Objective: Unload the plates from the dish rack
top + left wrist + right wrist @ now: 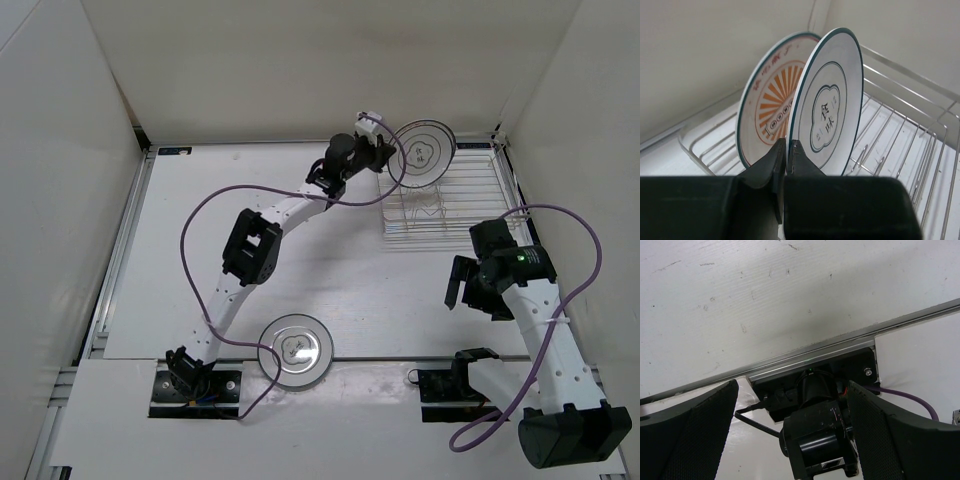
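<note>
So, left end effector [787, 147] is clamped on the left rim of the scalloped plate [827, 110], which stands on edge at the far left corner of the dish rack [450, 205]. The fingers hide whether its bottom edge is free of the wires. Sunburst plate [771, 100] stands just behind it, very near, faces almost parallel. Third plate [295, 348] lies flat on the table [400, 300] near the left arm's base, so I'd call it one of three done, second in hand. For the lift: go straight up along the plate's own plane, no twist, until the rim clears the upright wire dividers; otherwise it may scrape or tip the sunburst plate. It's only a thin rim pinch, so go slow and keep the plate vertical until it's over open table. Then rotate it flat and set it beside the third plate, not on top. Right end effector [792, 430] hangs wide open, holding nothing, well apart from the rack; keep it out of the path.
</note>
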